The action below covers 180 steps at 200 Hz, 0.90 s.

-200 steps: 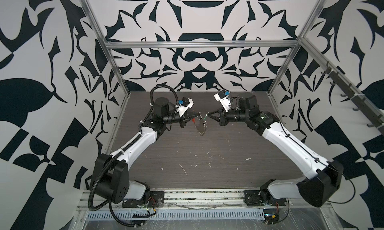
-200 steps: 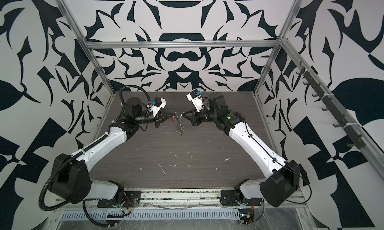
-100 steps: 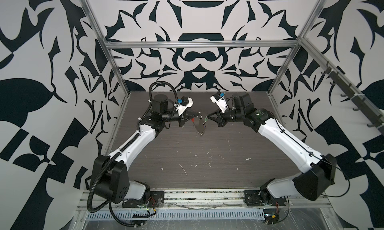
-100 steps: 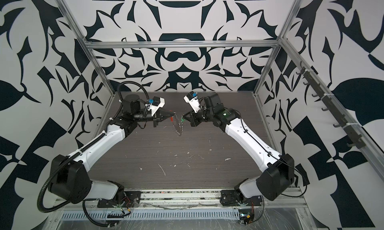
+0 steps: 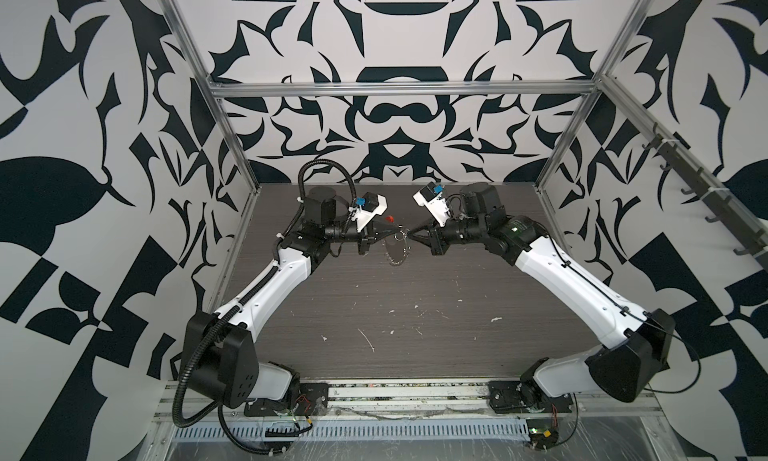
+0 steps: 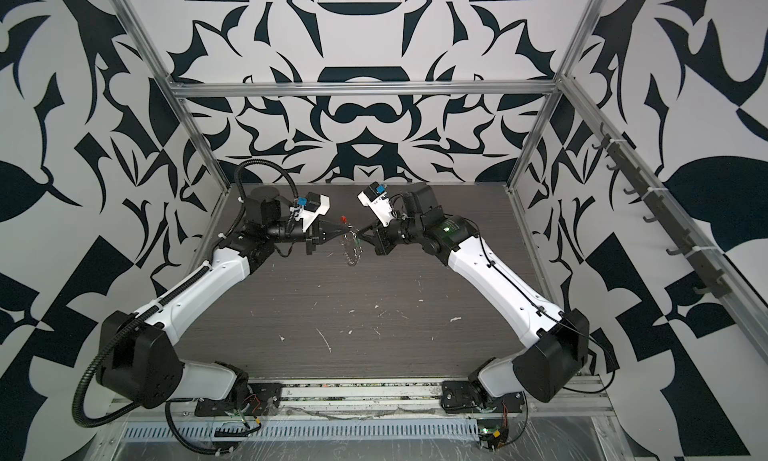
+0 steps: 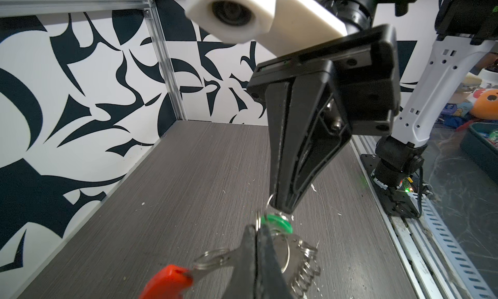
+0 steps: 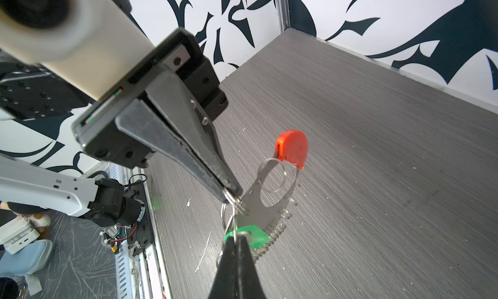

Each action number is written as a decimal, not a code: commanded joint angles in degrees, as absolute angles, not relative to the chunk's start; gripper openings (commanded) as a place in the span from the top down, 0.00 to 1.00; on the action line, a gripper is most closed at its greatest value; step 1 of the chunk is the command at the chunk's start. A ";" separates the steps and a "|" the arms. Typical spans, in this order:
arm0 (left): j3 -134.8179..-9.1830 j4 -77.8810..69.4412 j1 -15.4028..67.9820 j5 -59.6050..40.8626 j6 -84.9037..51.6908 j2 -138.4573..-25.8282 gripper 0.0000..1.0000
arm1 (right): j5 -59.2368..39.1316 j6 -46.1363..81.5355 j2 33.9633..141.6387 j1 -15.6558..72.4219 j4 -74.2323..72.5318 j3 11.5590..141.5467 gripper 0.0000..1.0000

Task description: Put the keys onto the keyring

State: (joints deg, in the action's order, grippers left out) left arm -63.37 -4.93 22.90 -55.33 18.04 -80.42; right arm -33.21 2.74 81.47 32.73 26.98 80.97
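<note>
Aloft, left hand [image 8: 232,191] clamped on keyring [image 8: 269,210], right hand [image 8: 234,241] clamped on green keys [image 8: 255,237], hands nearly meeting, rings dangling over surface [image 8: 377,176].

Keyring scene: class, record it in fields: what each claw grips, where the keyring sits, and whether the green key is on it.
left claw: shut on the keyring
right claw: shut on the green key
keyring position: hangs clear of the table, between both claws
red tag: attached to the keyring
key threaded on: cannot tell
</note>
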 commanded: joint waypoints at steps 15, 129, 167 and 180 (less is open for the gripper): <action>-65.04 -4.70 22.96 -57.45 18.90 -80.33 1.00 | -34.63 2.53 82.00 33.11 25.76 84.36 1.00; -65.58 -4.14 23.04 -58.23 19.07 -80.82 1.00 | -34.72 3.16 83.36 33.38 24.35 85.52 1.00; -65.57 -3.87 23.11 -58.06 19.13 -80.85 1.00 | -34.97 3.35 82.85 33.37 24.25 85.48 1.00; -65.54 -3.78 23.03 -57.88 19.16 -80.95 1.00 | -34.90 3.25 82.48 33.40 24.24 85.26 1.00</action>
